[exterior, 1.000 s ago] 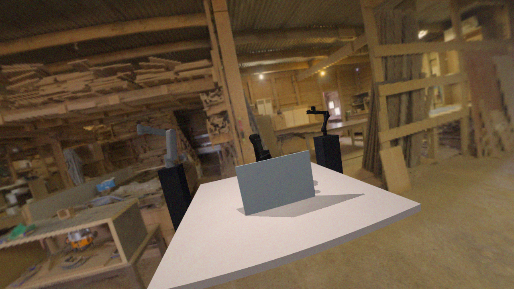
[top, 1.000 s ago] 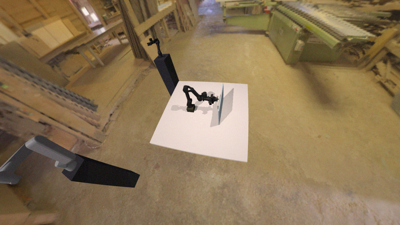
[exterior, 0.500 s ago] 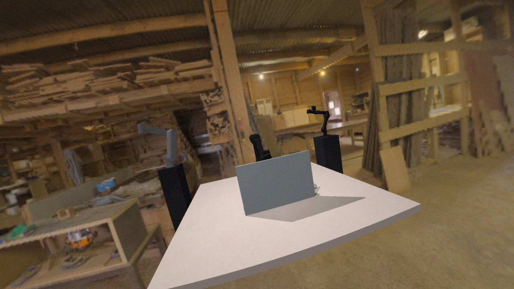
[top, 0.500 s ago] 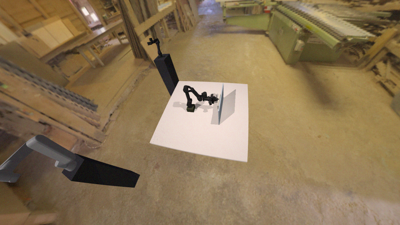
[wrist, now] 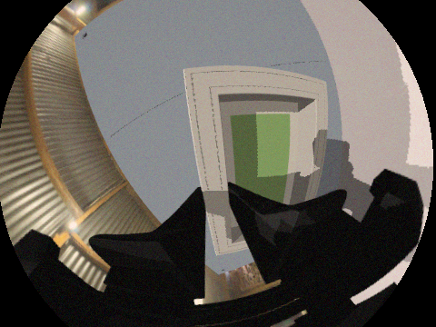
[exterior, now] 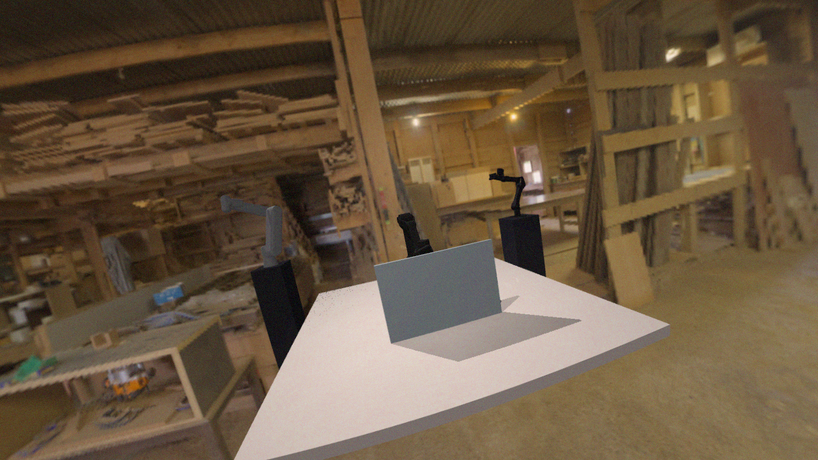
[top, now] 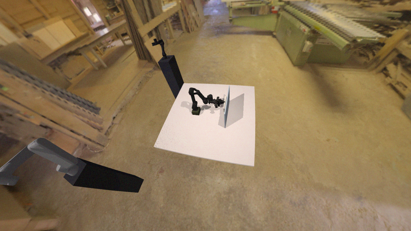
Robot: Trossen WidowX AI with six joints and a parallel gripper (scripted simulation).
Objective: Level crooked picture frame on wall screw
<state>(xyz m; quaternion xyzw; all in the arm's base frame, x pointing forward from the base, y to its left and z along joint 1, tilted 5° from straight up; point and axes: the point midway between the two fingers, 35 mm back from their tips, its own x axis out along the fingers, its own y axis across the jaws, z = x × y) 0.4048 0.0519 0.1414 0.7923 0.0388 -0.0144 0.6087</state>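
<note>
The picture frame [wrist: 200, 113] has a pale grey border around a green picture [wrist: 273, 145] and hangs on the blue-grey wall panel [top: 227, 110] [exterior: 440, 291] [wrist: 136, 68]. My gripper [wrist: 214, 189] [top: 224, 101] is shut on the frame's upper rail, near one end, with a black finger on either side of it. In the top view the frame shows only edge-on, as a thin pale strip. In the exterior view the panel hides the frame and the gripper. The screw and the notched strip are hidden behind the frame. I cannot tell from this slanted wrist view whether the frame is level.
The panel stands upright on the white table [top: 201, 137] [exterior: 343, 388] and casts a shadow behind it. My arm's base [top: 196, 111] is on the frame's side. A black arm on a dark pedestal [top: 171, 70] [exterior: 521, 243] and a grey arm on another pedestal [top: 106, 178] [exterior: 278, 303] stand off the table.
</note>
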